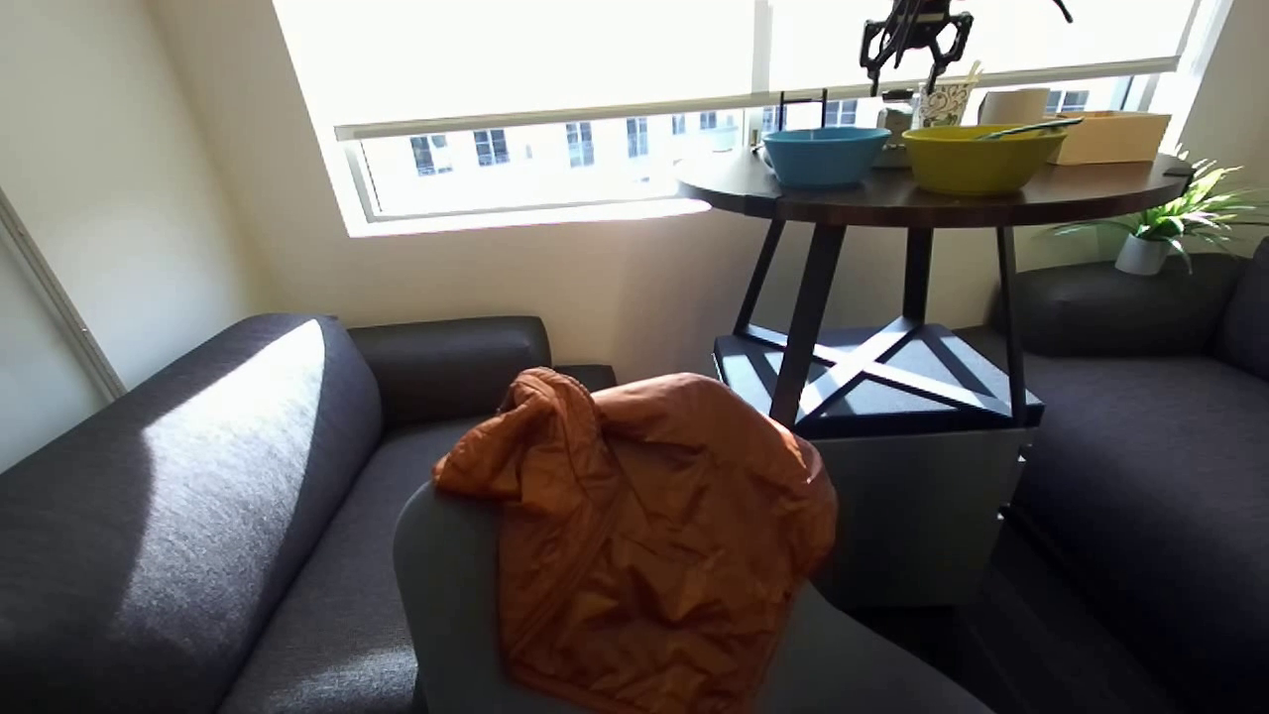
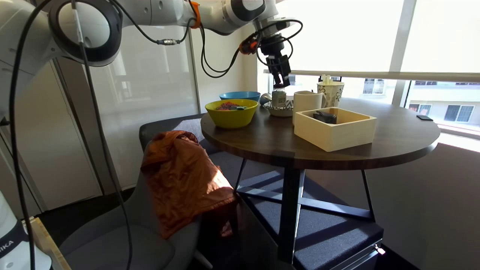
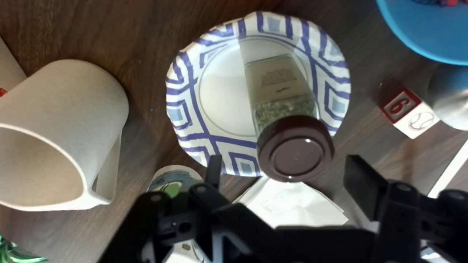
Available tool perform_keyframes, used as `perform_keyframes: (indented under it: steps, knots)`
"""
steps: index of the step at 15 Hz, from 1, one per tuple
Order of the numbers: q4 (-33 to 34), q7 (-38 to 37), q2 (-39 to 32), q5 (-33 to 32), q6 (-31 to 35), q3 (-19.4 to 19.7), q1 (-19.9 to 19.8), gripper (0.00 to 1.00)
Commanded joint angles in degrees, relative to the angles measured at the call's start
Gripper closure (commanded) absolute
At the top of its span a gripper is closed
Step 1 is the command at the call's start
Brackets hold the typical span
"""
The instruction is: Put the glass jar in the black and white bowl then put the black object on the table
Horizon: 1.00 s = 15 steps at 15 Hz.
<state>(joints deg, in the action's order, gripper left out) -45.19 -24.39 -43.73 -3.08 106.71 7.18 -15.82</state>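
a 6 or 9 marked the block to one side of the jaws, print on the glass jar below them was too small for me, KA ended lettering on the arm's base, well away

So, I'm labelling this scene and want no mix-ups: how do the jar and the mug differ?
The jar stands in the patterned bowl; the mug stands on the table. The jar shows greenish contents through its wall; the mug is opaque, off-white. The jar wears a dark lid; the mug is open-topped. Both stand upright.
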Motion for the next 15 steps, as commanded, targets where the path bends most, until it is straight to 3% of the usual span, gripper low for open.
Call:
perform_keyframes:
  steps: [1, 3, 7, 12, 15]
  knots:
    - [2.58, -1.89, 1.51, 0.58, -1.46, 0.71, -1.14, 0.00]
    - [3.65, -3.09, 2.63, 1.49, -2.62, 1.20, -3.04, 0.00]
    - [4.47, 3.89, 5.56, 11.26, -8.69, -2.76, -11.18, 0.00]
    - [5.49, 14.06, 6.36, 16.18, -20.01, -4.21, -18.94, 0.00]
    - [4.33, 14.02, 6.55, 15.48, -18.87, -3.59, -19.30, 0.00]
